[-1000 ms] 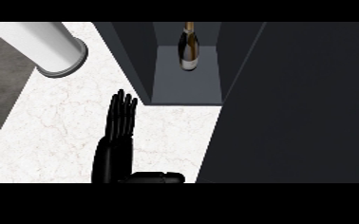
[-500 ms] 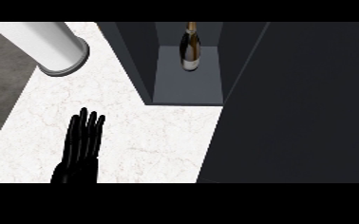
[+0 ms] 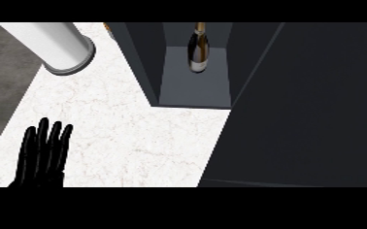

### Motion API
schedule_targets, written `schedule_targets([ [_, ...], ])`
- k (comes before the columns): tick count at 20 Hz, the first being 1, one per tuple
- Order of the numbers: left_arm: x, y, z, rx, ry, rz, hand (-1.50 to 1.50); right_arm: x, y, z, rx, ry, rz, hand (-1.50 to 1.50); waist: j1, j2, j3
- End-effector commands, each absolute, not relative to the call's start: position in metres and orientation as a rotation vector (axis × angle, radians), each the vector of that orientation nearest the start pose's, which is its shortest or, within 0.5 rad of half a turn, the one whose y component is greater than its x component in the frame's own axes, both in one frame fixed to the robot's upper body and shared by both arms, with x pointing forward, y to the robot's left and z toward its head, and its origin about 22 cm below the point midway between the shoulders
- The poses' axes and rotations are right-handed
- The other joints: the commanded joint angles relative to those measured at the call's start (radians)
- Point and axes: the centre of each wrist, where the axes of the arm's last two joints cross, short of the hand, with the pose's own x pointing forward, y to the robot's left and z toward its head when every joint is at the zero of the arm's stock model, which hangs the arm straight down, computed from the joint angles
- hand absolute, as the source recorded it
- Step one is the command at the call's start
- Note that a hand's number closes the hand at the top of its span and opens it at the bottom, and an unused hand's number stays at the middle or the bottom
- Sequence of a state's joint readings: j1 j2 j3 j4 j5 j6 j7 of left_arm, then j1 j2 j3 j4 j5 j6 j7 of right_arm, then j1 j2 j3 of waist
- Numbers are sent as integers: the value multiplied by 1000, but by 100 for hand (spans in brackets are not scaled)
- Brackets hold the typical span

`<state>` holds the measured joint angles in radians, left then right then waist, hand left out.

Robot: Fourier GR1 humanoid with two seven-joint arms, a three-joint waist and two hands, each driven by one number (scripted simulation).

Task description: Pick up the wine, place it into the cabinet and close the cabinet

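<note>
From the head view, the dark glass wine bottle [image 3: 198,51] stands upright inside the open dark grey cabinet [image 3: 193,88] at the far side. The black left hand [image 3: 44,154] is moving left over the white marble counter [image 3: 136,131], away from the cabinet, fingers straight and released, holding nothing. The right hand is unseen. Placing looks done; closing the dark cabinet door [image 3: 297,106] at right comes next.

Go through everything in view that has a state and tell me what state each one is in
wine bottle: upright, inside the cabinet.
cabinet: open, not yet closed.
cabinet door: swung out over the counter, at the view's right.
left hand: open, fingers straight, holding nothing, at lower left.
right hand: not in view.
</note>
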<state>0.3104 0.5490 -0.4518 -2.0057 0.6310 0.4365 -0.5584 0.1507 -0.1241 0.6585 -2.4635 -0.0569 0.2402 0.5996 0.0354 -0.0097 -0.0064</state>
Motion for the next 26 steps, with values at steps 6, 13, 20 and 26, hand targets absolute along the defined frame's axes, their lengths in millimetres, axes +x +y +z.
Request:
schedule_targets([
  [6, 130, 286, 60, -135, -1931, 201, -150, 108, -92, 192, 780, -1662, 742, 150, 18, 2, -1],
  [13, 132, 310, 69, -197, -1937, 170, -150, 147, -49, 197, 718, -1685, 703, 150, 43, 10, 0],
  [20, 132, 328, 78, -213, -1952, 164, -150, 204, -6, 240, 652, -1673, 712, 150, 54, 12, 2],
  [26, 142, 343, 85, -219, -1957, 175, -150, 255, 36, 258, 598, -1667, 736, 150, 58, 24, 2],
])
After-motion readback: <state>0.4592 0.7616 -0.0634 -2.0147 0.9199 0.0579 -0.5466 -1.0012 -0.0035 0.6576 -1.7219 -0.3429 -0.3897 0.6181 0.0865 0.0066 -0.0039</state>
